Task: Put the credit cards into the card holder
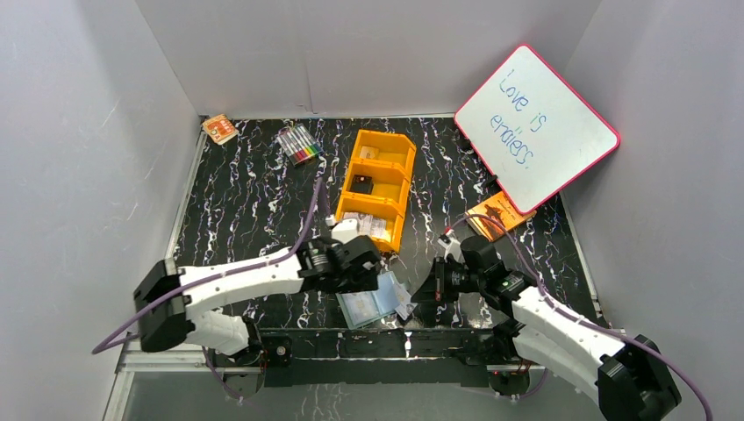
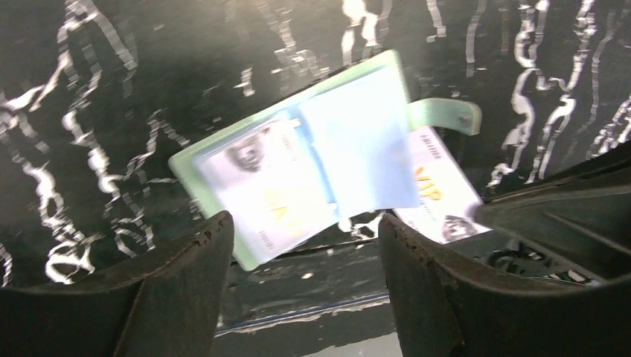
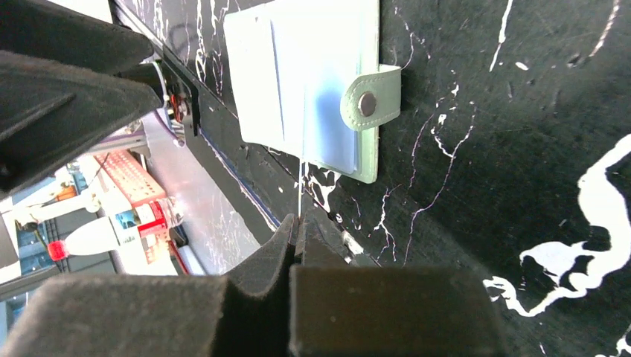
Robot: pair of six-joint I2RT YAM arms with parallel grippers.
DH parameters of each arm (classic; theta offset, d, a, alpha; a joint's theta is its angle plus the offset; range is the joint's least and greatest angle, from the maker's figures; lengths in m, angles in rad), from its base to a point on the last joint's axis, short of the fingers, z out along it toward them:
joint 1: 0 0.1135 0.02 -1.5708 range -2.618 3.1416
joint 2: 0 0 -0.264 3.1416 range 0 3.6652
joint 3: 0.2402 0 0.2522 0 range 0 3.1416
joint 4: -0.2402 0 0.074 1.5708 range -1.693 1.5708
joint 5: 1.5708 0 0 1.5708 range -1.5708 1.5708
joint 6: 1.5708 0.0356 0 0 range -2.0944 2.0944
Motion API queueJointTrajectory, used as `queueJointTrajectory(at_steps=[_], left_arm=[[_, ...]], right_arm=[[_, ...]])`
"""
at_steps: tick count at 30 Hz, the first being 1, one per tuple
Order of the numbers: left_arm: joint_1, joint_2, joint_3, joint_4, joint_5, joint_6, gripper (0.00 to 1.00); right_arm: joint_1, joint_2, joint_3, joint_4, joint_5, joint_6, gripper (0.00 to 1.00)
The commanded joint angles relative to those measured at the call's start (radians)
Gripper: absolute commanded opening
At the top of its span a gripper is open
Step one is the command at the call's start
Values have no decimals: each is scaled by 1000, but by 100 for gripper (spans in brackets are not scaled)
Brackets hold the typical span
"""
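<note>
The card holder (image 1: 368, 305) lies open near the table's front edge, pale blue inner side up. One credit card (image 2: 260, 195) sits in its left clear pocket. The snap strap (image 3: 370, 100) sticks out on one side. My right gripper (image 3: 298, 223) is shut on another credit card (image 3: 300, 186), seen edge-on as a thin white line. That card (image 2: 439, 195), printed "VIP", reaches the card holder's strap side (image 2: 350, 141). My left gripper (image 2: 303, 223) is open and empty, hovering just above the card holder. More cards (image 1: 364, 224) lie in the orange tray's near compartment.
The orange three-compartment tray (image 1: 399, 167) stands behind the card holder, with a small black item (image 1: 362, 184) in its middle compartment. A marker pack (image 1: 299, 144), a small orange box (image 1: 219, 129), a leaning whiteboard (image 1: 535, 127) and an orange booklet (image 1: 497, 213) lie further back.
</note>
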Motion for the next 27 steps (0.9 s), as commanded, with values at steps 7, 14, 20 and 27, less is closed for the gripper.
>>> queueJointTrajectory(at_steps=[7, 14, 20, 27], left_arm=[[-3, -238, -302, -75, -34, -221, 58], [-3, -279, -389, 5, -17, -231, 51], [-2, -219, -401, 63, -14, -198, 31], [8, -185, -389, 99, -28, -150, 16]], right_arm=[[171, 138, 84, 159, 82, 31, 0], [293, 247, 124, 242, 169, 58, 0], [334, 256, 148, 233, 246, 70, 0], [345, 190, 167, 202, 335, 82, 0]])
